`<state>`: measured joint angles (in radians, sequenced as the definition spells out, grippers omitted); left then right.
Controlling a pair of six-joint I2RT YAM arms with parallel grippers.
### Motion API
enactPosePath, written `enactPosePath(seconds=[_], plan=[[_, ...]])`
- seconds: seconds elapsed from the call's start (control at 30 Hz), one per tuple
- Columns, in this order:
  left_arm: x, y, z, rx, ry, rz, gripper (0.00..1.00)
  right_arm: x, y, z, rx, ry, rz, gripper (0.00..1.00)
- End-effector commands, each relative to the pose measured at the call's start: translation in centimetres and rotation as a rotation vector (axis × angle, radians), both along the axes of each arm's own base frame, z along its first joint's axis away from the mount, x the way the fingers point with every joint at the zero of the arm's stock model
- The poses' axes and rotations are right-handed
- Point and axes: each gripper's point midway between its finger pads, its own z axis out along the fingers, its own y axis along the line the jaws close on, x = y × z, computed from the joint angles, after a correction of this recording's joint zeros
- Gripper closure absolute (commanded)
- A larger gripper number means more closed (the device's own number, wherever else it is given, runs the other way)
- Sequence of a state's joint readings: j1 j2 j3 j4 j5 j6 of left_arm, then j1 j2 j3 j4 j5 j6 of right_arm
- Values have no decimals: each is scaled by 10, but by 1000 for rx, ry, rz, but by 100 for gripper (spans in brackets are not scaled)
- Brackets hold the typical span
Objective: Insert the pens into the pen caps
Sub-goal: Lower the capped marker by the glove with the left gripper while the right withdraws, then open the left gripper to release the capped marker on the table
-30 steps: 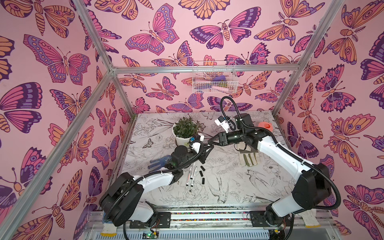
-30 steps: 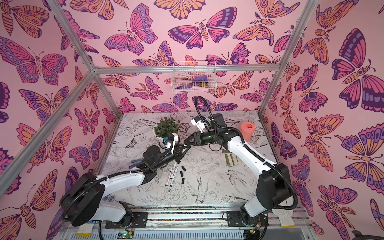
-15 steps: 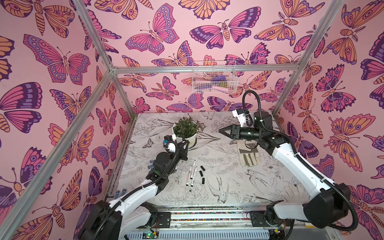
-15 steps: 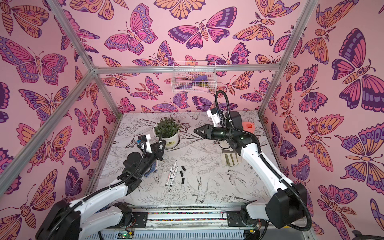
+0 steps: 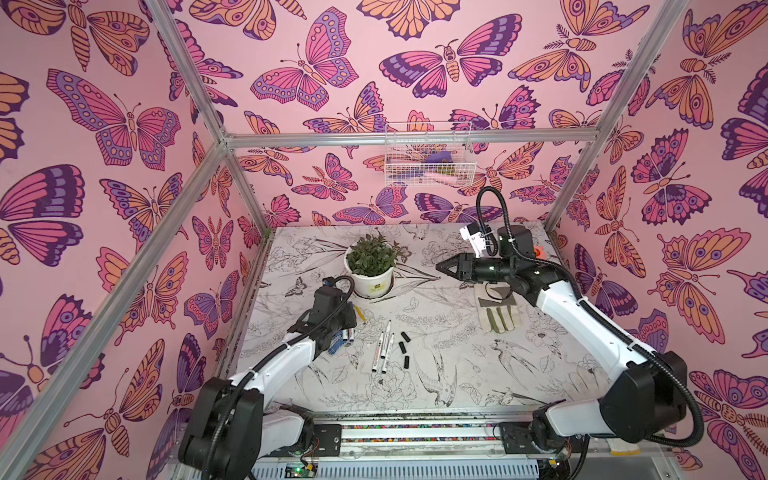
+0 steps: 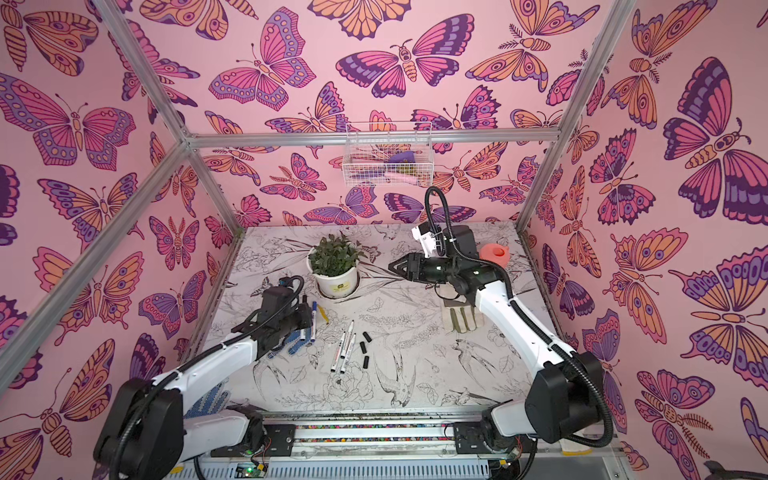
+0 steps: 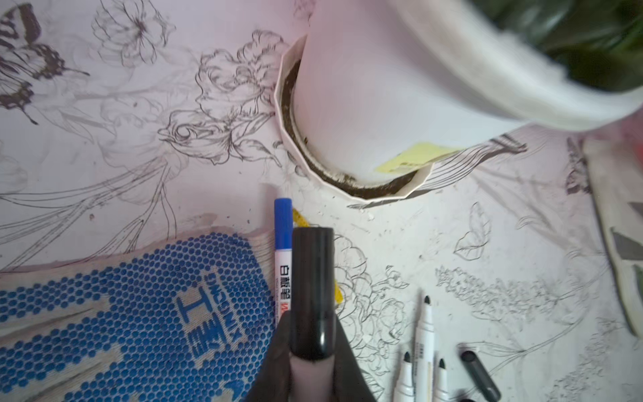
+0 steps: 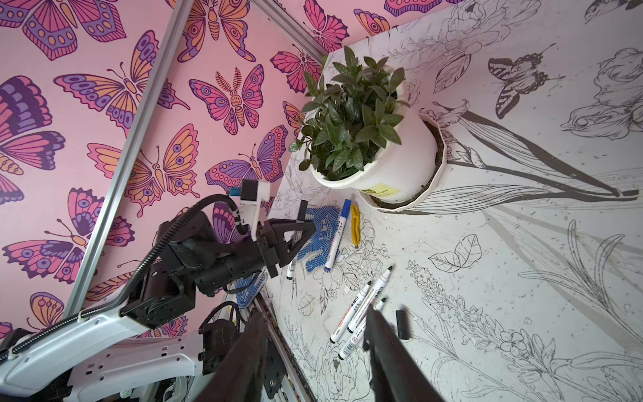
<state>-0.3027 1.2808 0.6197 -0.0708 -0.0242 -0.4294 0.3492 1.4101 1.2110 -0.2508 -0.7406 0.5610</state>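
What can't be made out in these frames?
- Held pen: barrel blurred between the left jaws, cut off by the left wrist view's edge.
- Wire basket contents: too small and meshed over in both top views.
- Loose caps: only one shows in the right wrist view; the right jaws block the rest.

Left arm point(image 5: 286, 359) and right arm point(image 5: 582, 316): white link shells, black cylindrical joint housings. Black corrugated cable conduit point(image 5: 478, 205) loops over each wrist. White camera bracket point(image 5: 473, 240) at wrist. Right gripper point(image 5: 439, 267): black, wedge-shaped fingers, small green lights behind.
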Motion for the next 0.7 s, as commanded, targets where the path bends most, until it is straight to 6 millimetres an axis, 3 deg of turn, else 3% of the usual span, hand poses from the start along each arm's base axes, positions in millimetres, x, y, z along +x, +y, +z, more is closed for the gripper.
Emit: enactPosePath(seconds=[0.0,0.27,0.43,0.5,0.67], plan=[[0,12,-16,99,62,-21,100,-1,0,14,3,-39,5,52],[1,16,-42,125,145,-7,100,-5,-3,5,-31,-28,5,52],[6,22,-39,147,130,24,84,-6,-3,6,-33,-30,12,53],[7,20,-34,147,115,12,67,-6,-3,6,-34,-30,15,53],[7,11,-19,93,81,-19,54,-9,-4,7,-35,-34,20,54]])
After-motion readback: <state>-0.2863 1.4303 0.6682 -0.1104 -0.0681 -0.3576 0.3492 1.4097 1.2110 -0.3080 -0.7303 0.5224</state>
